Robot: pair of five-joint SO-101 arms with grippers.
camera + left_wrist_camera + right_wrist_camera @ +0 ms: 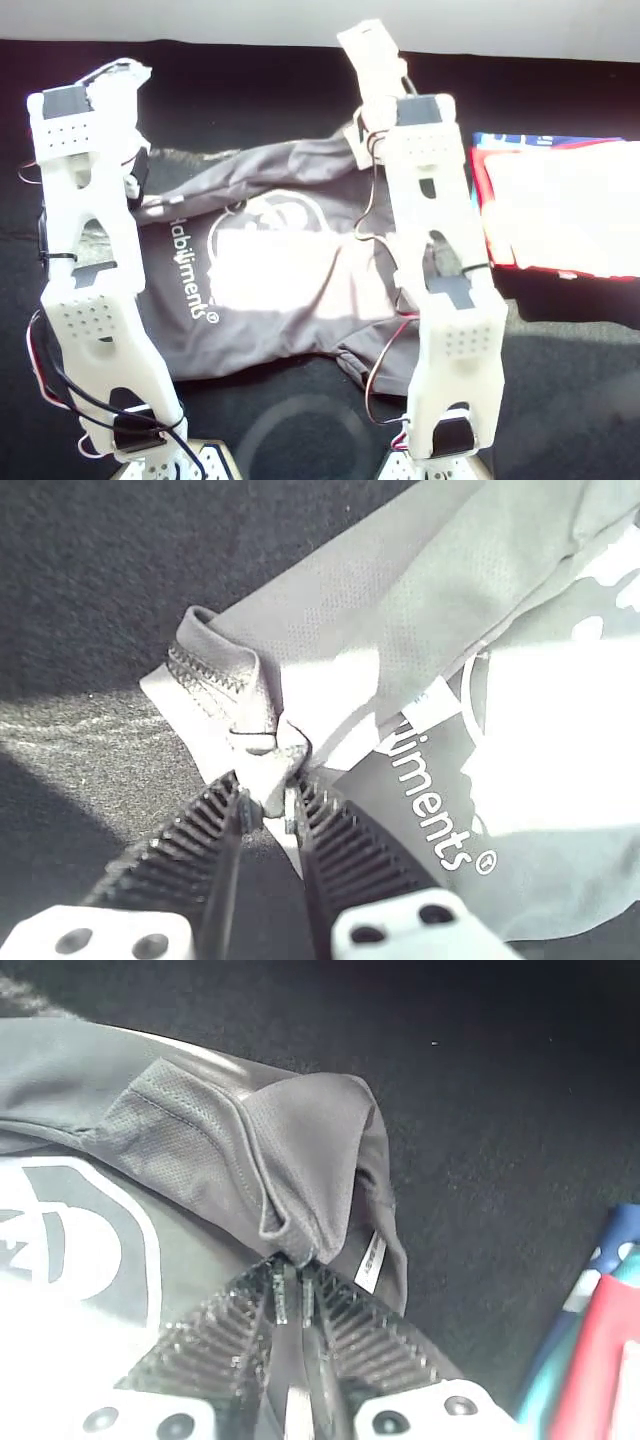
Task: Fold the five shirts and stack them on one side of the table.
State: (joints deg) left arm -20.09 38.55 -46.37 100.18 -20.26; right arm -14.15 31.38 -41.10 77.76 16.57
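Left hand: the left hand [270, 792] has its ribbed black fingers [345, 845] pinched together on a bunched fold of the grey shirt [262, 325], right beside a thick stitched hem.
Left grip point: at the shirt's 9 o'clock edge in the high view, just beside the white lettering [440, 815].
Right hand: the right hand [290, 1272] is closed on a ridge of the same shirt, with cloth caught between its fingertips and a small white label [369, 1260] hanging just beside them.
Right grip point: at about 1 o'clock on the shirt, at its far edge, under the tip of the right arm [440, 260].
Grey shirt, place: in the middle of the desk [570, 390], between the two white arms and partly under them.
Grey shirt, look: dark grey with mesh panels. A large white round emblem [265, 250] sits on the chest, and the lettering runs along its 9 o'clock side. The cloth is creased and pulled up into folds where each hand holds it, and one sleeve trails toward 5 o'clock.
Stack of folded shirts: the stack of folded shirts [560, 210] lies at 3 o'clock on the desk, apart from the grey shirt. A pale piece is on top, red shows beneath it, and a blue edge shows at the far side.
Desk: covered in black cloth, with strong light across the shirt and the stack.
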